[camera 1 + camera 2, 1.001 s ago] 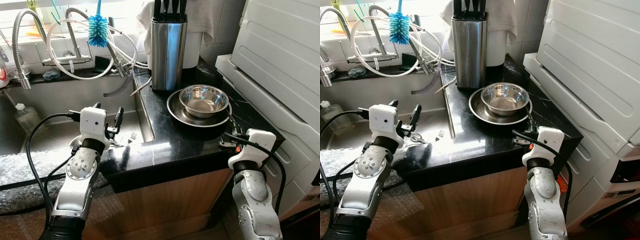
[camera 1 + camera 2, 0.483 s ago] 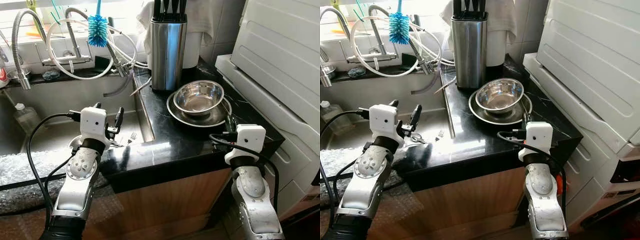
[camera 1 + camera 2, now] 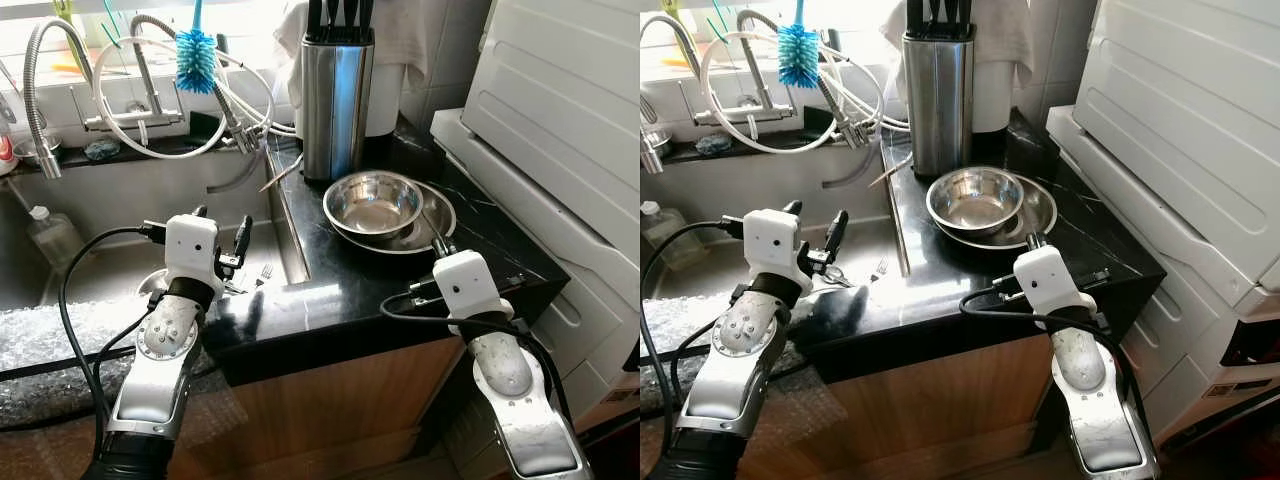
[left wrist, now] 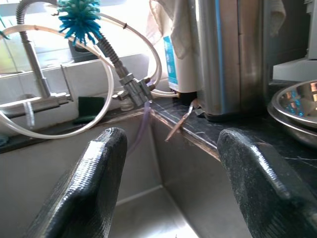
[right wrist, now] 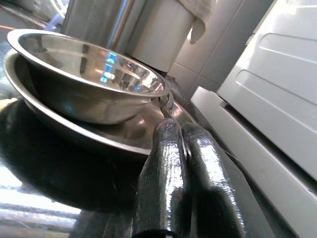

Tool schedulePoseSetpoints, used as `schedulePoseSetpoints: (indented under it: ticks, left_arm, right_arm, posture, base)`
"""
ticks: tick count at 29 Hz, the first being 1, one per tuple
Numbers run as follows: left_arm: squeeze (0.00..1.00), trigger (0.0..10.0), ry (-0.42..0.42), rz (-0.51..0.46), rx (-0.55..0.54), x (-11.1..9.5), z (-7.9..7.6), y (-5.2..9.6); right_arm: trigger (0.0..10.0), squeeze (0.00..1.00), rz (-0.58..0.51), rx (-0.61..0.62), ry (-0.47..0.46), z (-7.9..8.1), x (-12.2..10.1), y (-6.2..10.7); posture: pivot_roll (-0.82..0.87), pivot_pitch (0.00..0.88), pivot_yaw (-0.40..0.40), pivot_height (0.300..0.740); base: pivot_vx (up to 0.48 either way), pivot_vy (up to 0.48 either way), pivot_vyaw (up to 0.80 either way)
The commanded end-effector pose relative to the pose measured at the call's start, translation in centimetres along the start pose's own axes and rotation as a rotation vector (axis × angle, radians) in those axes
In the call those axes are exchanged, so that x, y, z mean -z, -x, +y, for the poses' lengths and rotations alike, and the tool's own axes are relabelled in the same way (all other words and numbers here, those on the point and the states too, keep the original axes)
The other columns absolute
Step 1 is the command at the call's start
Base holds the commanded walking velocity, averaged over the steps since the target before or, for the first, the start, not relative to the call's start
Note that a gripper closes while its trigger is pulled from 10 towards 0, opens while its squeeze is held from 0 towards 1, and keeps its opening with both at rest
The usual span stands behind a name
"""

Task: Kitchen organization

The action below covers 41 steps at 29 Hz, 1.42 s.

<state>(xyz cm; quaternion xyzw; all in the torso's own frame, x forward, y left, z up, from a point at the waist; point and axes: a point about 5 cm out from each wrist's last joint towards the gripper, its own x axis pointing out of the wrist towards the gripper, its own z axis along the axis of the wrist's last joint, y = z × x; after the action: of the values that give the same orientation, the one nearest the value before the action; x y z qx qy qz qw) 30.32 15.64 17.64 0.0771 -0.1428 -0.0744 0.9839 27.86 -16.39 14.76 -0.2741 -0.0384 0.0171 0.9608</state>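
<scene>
Step in hand: judged to be the taking of the spoon from the plate; the right gripper [image 5: 174,130] had its tips at the spoon's thin handle.
Bowl: steel, resting tilted in the plate [image 3: 425,228], off-centre toward the knife block [image 3: 337,85].
Right fingers: pressed together in the right wrist view; whether they pinched the spoon's handle or merely touched it could not be told.
Right arm: reached up from below the surface's front edge, wrist over the edge, fingers pointing at the plate.
Left gripper [image 4: 173,168]: fingers wide apart and empty, held over the sink [image 3: 120,265], aimed toward the tap [image 4: 34,64].
Left arm: bent upward beside the sink's front.
Next move: probably called for a firm hold on the thin rim, since polished steel would slip.
</scene>
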Motion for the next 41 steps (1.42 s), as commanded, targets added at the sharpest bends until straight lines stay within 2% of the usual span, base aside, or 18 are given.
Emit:
schedulePoseSetpoints:
  ticks: [1, 7, 9, 10, 14, 16, 17, 18, 19, 20, 21, 22, 25, 29, 31, 33, 34, 41]
  left_arm:
    - [0.0, 10.0, -0.006, -0.008, 0.017, -0.4, -0.2, -0.2]
    - [0.0, 10.0, -0.003, -0.007, 0.021, -0.4, -0.3, -0.2]
    - [0.0, 10.0, 0.0, -0.006, 0.027, -0.4, -0.3, -0.2]
    - [0.0, 10.0, 0.0, -0.006, 0.027, -0.4, -0.3, -0.2]
    - [0.0, 10.0, 0.001, -0.01, 0.029, -0.5, -0.3, -0.2]
    - [0.0, 10.0, 0.0, -0.015, 0.025, -0.6, -0.3, -0.3]
    - [0.0, 10.0, -0.005, -0.024, 0.019, -0.7, -0.2, -0.3]
    - [0.0, 10.0, -0.006, -0.026, 0.017, -0.8, -0.2, -0.4]
    - [0.0, 10.0, -0.006, -0.026, 0.017, -0.8, -0.2, -0.4]
    - [0.0, 10.0, -0.012, -0.032, 0.014, -0.9, -0.1, -0.4]
    - [0.0, 10.0, -0.016, -0.037, 0.009, -1.0, -0.1, -0.5]
    - [0.0, 10.0, -0.016, -0.037, 0.009, -1.0, -0.1, -0.5]
    - [0.0, 10.0, -0.047, -0.052, 0.008, -1.2, -0.1, -0.6]
    - [0.0, 10.0, -0.083, -0.071, 0.007, -1.6, -0.1, -0.6]
    - [0.0, 10.0, -0.114, -0.087, 0.02, -1.8, -0.3, -0.6]
    - [0.0, 10.0, -0.131, -0.096, 0.02, -2.0, -0.4, -0.6]
    - [0.0, 10.0, -0.146, -0.106, 0.023, -2.1, -0.4, -0.5]
    - [0.0, 10.0, -0.234, -0.157, 0.074, -2.8, -1.2, -0.8]
  right_arm:
    - [10.0, 0.0, -0.009, 0.029, 0.036, -0.6, -0.5, 0.2]
    - [10.0, 0.0, 0.032, 0.135, 0.082, -1.8, -0.6, 0.4]
    - [10.0, 0.0, 0.052, 0.239, 0.09, -2.9, -0.8, 0.4]
    - [10.0, 0.0, 0.052, 0.239, 0.09, -2.9, -0.8, 0.4]
    - [10.0, 0.0, -0.021, 0.301, 0.093, -3.5, -2.2, 0.4]
    - [10.0, 0.0, -0.073, 0.291, 0.058, -3.4, -3.0, 0.3]
    - [10.0, 0.0, -0.14, 0.23, -0.037, -2.8, -4.3, -0.1]
    - [10.0, 0.0, -0.163, 0.202, -0.084, -2.5, -4.7, -0.2]
    - [10.0, 0.0, -0.163, 0.202, -0.084, -2.5, -4.7, -0.2]
    - [10.0, 0.0, -0.214, 0.144, -0.178, -1.8, -5.9, -0.5]
    - [10.0, 0.0, -0.234, 0.112, -0.234, -1.4, -6.6, -0.6]
    - [10.0, 0.0, -0.234, 0.112, -0.234, -1.4, -6.6, -0.6]
    - [10.0, 0.0, -0.269, 0.006, -0.414, -0.2, -8.1, -1.1]
    - [10.0, 0.0, -0.279, -0.109, -0.543, 1.2, -9.0, -1.5]
    - [10.0, 0.0, -0.27, -0.215, -0.622, 2.3, -9.4, -1.6]
    - [10.0, 0.0, -0.262, -0.263, -0.642, 2.8, -9.5, -1.5]
    - [10.0, 0.0, -0.235, -0.324, -0.669, 3.4, -9.4, -1.4]
    - [10.0, 0.0, -0.172, -0.452, -0.637, 4.6, -8.4, -1.0]
  posture:
    - [-0.16, 0.003, -0.006, 0.74]
    - [-0.16, 0.002, -0.005, 0.74]
    - [-0.16, 0.001, -0.005, 0.74]
    - [-0.16, 0.001, -0.005, 0.74]
    - [-0.16, 0.0, -0.005, 0.74]
    - [-0.15, 0.0, -0.005, 0.74]
    - [-0.16, 0.0, -0.005, 0.74]
    - [-0.16, 0.0, -0.005, 0.74]
    - [-0.16, 0.0, -0.005, 0.74]
    - [-0.16, 0.0, -0.006, 0.74]
    - [-0.16, 0.0, -0.007, 0.74]
    - [-0.16, 0.0, -0.007, 0.74]
    - [-0.15, 0.0, -0.014, 0.74]
    - [-0.14, 0.0, -0.019, 0.74]
    - [-0.14, 0.0, -0.022, 0.74]
    - [-0.14, 0.0, -0.024, 0.74]
    - [-0.14, 0.0, -0.026, 0.74]
    - [-0.14, 0.0, -0.026, 0.74]
  base:
    - [0.0, 0.0, 0.0]
    - [0.0, 0.0, 0.0]
    - [0.0, 0.0, 0.0]
    - [0.0, 0.0, 0.0]
    - [0.0, 0.0, 0.0]
    - [0.0, 0.0, 0.0]
    - [0.0, 0.0, 0.0]
    - [0.0, 0.0, 0.0]
    - [0.0, 0.0, 0.0]
    - [0.0, 0.0, 0.0]
    - [0.0, 0.0, 0.0]
    - [0.0, 0.0, 0.0]
    - [0.0, 0.0, 0.0]
    - [0.0, 0.0, 0.0]
    - [0.0, 0.0, 0.0]
    - [0.0, 0.0, 0.0]
    - [0.0, 0.0, 0.0]
    - [0.0, 0.0, 0.0]
